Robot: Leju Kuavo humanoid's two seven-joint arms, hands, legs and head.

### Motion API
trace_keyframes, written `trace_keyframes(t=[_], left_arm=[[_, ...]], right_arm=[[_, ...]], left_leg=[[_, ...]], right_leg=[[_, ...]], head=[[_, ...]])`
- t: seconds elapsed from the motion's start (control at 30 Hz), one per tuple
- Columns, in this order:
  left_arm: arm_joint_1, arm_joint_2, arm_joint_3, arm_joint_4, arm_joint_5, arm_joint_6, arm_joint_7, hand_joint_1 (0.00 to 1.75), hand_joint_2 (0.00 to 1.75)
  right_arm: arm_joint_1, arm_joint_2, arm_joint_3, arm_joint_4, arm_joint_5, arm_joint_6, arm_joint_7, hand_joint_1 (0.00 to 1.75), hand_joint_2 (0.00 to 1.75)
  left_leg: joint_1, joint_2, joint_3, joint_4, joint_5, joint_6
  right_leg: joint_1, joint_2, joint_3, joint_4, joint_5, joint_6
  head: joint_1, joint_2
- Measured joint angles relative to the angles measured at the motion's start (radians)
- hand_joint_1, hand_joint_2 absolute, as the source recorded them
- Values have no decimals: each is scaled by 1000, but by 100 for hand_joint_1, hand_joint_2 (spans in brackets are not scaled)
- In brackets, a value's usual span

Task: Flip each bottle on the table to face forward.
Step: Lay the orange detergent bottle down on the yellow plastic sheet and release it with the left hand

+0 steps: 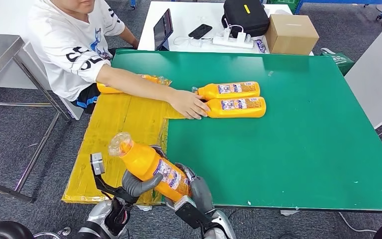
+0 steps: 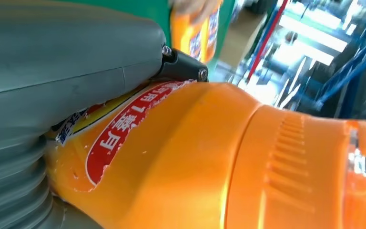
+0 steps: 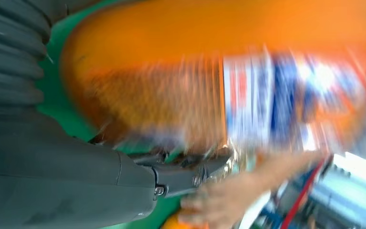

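I hold an orange bottle (image 1: 146, 162) with a clear cap, tilted, above the front left corner of the green table (image 1: 303, 149). My left hand (image 1: 138, 183) grips its middle from below, and my right hand (image 1: 199, 193) holds its base. In the left wrist view the bottle (image 2: 209, 157) shows a red label under my thumb (image 2: 76, 62). The right wrist view is blurred, with the bottle (image 3: 195, 57) and its blue and white label against my right hand (image 3: 52, 176). Two more orange bottles (image 1: 231, 90) (image 1: 238, 107) lie side by side mid-table, labels up. A person's hand (image 1: 189, 104) touches the nearer one.
A person in a white shirt (image 1: 74, 45) sits at the far left, one arm over another orange bottle (image 1: 151, 78) on yellow cardboard (image 1: 124, 124). Behind is a white table (image 1: 189, 20) with a tablet, phone, black bag and cardboard box (image 1: 291, 32). A metal table (image 1: 0, 55) stands left.
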Motion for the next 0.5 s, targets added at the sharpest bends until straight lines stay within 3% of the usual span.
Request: trace_keyframes(t=[0.1,0.2,0.33,0.5], left_arm=[[-10,-6,48,-44,18,113,24,175,175],[-21,-10,81,-81,21,138,43,175,175],[-33,-21,116,-105,2,213,12,175,175],[-103,-29,181,-129,-31,361,-14,175,175]], right_arm=[[1,2,-9,-61,-13,-12,4,0,0],[1,4,-16,-105,-7,-3,7,0,0],[3,7,-27,-135,-17,15,1,0,0],[6,12,-36,-185,-40,50,-2,0,0]], left_leg=[[0,0,0,0,0,0],[0,0,0,0,1,0],[0,0,0,0,1,0],[0,0,0,0,1,0]], right_leg=[[0,0,0,0,0,0],[0,0,0,0,0,0],[0,0,0,0,0,0],[0,0,0,0,0,0]], head=[[0,0],[0,0],[0,0],[0,0]])
